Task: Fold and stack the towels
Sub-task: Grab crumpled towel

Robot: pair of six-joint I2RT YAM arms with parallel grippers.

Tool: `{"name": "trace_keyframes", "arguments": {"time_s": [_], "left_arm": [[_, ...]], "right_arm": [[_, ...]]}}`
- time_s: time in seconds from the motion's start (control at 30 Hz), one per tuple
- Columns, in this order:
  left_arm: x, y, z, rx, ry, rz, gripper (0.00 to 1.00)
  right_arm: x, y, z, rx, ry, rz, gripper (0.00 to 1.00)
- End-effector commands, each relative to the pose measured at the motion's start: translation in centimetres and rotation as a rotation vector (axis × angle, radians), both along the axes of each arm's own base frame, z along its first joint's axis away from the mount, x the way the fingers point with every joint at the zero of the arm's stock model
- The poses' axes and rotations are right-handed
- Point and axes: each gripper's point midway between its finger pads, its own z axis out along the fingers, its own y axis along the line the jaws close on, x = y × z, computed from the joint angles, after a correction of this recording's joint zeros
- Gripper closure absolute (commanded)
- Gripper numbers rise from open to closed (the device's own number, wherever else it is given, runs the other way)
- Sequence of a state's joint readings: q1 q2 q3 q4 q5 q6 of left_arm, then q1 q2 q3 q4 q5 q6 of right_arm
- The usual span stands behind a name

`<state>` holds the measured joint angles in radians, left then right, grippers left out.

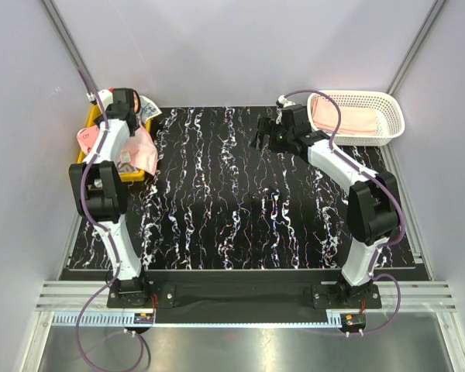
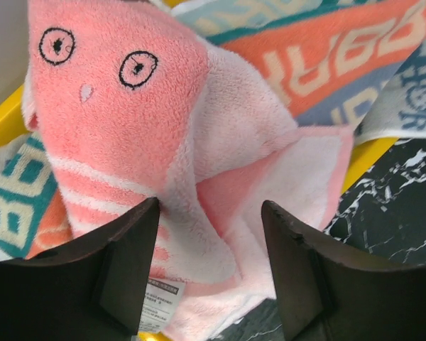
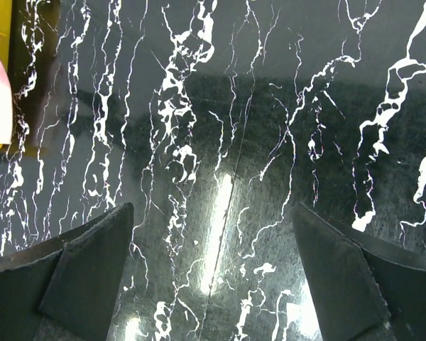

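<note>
Two left fingers [image 2: 121,273] spread, pink towel [image 2: 128,128] below and between them

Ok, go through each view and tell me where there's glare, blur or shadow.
Top external: even light, no glare on the black white-veined marble-look tabletop. Left wrist: the pink fluffy cloth towel is sharp, the left gripper dark. Right wrist: a bright glare streak on the glossy tabletop, veins slightly soft, the right gripper in silhouette.
</note>
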<state>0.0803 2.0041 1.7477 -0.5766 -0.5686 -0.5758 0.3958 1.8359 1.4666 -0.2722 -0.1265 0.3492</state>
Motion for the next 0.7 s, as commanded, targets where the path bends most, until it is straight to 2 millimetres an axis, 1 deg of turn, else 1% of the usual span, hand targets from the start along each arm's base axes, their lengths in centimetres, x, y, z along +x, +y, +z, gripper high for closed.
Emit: {"name": "trace_keyframes", "arguments": {"time_s": [0.0,0.03,0.13,0.17,0.2,0.23,0.27,0.3,0.33,0.37,0.43,0.47,0.53,0.57,0.63,0.67], "left_arm": [[2.0,1.0,3.3,0.051,-0.074,0.034,0.39],[1.9,1.0,3.1,0.049,-0.066,0.037,0.52],[1.0,1.0,3.3,0.048,-0.063,0.046,0.70],[0.9,0.9,4.0,0.050,-0.077,0.035,0.73],[0.5,1.0,3.7,0.052,-0.063,0.035,0.76],[0.4,1.0,3.6,0.052,-0.057,0.034,0.82],[0.1,0.9,3.8,0.051,-0.054,0.029,0.85],[-0.2,1.0,3.4,0.049,-0.041,0.026,0.86],[-0.3,1.0,3.1,0.049,-0.030,0.016,0.84],[-0.1,0.7,3.2,0.034,-0.044,-0.008,0.64],[-0.3,0.8,2.7,0.040,-0.031,-0.019,0.48],[-0.1,0.8,2.8,0.046,-0.035,-0.029,0.41],[0.1,1.1,2.5,0.050,-0.025,-0.036,0.41],[0.0,1.3,2.6,0.053,-0.017,-0.025,0.42],[0.0,1.4,2.3,0.047,-0.008,-0.020,0.59],[-0.2,1.6,2.6,0.047,-0.009,-0.013,0.72]], "right_arm": [[-0.1,1.0,3.8,0.058,-0.093,0.028,0.01],[-0.2,0.9,3.6,0.050,-0.092,0.021,0.01],[-0.2,0.7,3.5,0.042,-0.096,0.018,0.01],[-0.2,0.7,3.2,0.038,-0.091,0.019,0.01],[-0.1,0.8,3.1,0.040,-0.089,0.023,0.01],[-0.2,0.8,3.0,0.039,-0.084,0.024,0.01],[-0.1,0.8,2.9,0.041,-0.083,0.021,0.01],[-0.2,1.0,2.8,0.048,-0.079,0.025,0.01],[-0.1,1.1,3.0,0.053,-0.082,0.028,0.01],[-0.2,1.1,3.0,0.057,-0.078,0.028,0.01],[-0.3,1.2,3.3,0.063,-0.080,0.032,0.01],[-0.3,1.2,3.7,0.067,-0.087,0.034,0.01],[-0.5,1.2,3.7,0.070,-0.081,0.030,0.02],[-0.5,1.2,3.8,0.072,-0.085,0.030,0.02],[-0.7,1.0,3.4,0.067,-0.078,0.028,0.02],[-0.8,0.9,3.4,0.063,-0.076,0.024,0.02]]}}
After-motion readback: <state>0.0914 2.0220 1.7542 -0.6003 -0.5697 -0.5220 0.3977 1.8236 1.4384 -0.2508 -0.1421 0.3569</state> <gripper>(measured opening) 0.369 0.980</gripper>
